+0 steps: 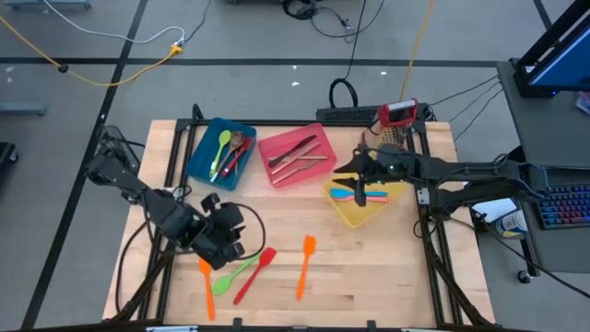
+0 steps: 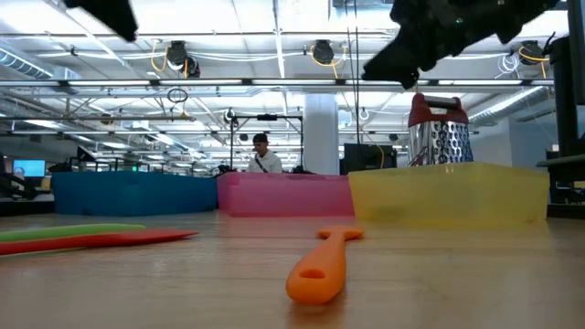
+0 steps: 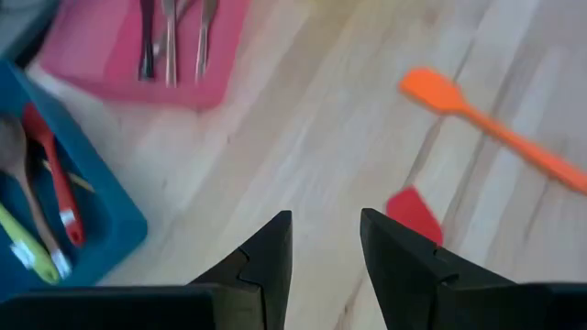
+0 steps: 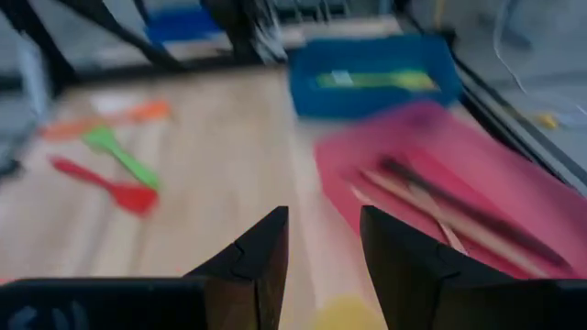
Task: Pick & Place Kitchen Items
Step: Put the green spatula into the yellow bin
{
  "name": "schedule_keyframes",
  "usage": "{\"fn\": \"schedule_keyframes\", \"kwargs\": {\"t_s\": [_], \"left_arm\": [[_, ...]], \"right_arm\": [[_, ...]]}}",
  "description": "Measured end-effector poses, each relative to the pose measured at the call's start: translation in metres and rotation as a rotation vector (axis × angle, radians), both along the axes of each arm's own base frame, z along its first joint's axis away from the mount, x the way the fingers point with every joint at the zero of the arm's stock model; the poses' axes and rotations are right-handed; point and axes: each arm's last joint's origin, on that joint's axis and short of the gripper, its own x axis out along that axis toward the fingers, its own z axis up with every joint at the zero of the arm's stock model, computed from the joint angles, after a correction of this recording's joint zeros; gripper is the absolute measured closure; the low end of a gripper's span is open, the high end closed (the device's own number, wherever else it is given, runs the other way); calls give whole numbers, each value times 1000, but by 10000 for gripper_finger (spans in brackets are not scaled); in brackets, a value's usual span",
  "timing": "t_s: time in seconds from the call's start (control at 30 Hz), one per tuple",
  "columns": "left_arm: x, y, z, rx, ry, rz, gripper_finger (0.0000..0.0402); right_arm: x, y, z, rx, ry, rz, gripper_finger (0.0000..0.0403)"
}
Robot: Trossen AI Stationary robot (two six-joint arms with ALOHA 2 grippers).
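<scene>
Room for you ahead of your left gripper, jaws partly open and empty, red spatula just beside them, right gripper open, empty, over yellow bin, cutlery in pink bin.

No readable text, label, brand, number or sign showed in any view.

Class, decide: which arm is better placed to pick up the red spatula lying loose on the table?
Probably the left: its gripper hovers open beside the red spatula, while the right gripper is over the yellow bin.
</scene>
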Motion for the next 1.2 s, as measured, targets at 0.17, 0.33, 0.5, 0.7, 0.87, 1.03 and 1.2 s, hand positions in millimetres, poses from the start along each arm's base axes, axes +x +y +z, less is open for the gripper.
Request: {"fn": "schedule_keyframes", "kwargs": {"t_s": [0.17,0.33,0.5,0.7,0.87,1.03,1.2], "left_arm": [[-3,-10,-33,-43,-14,-5,266],[-3,-21,-69,-91,-100,-85,266],[-4,-23,-107,-200,-230,-73,266],[-19,-22,-138,-231,-309,-80,266],[-22,-35,-157,-155,-328,-191,266],[-14,-47,-188,-98,-260,-200,266],[-7,-54,-202,-39,-252,-159,266]], "right_arm": [[-1,5,-16,-11,-226,86,273],[-10,14,-29,-55,-411,130,273],[-15,24,-43,-127,-406,186,273],[-17,30,-49,-117,-393,215,273],[-17,32,-49,-114,-397,220,273],[-17,32,-49,-114,-396,219,273],[-17,31,-48,-115,-400,219,273]]}}
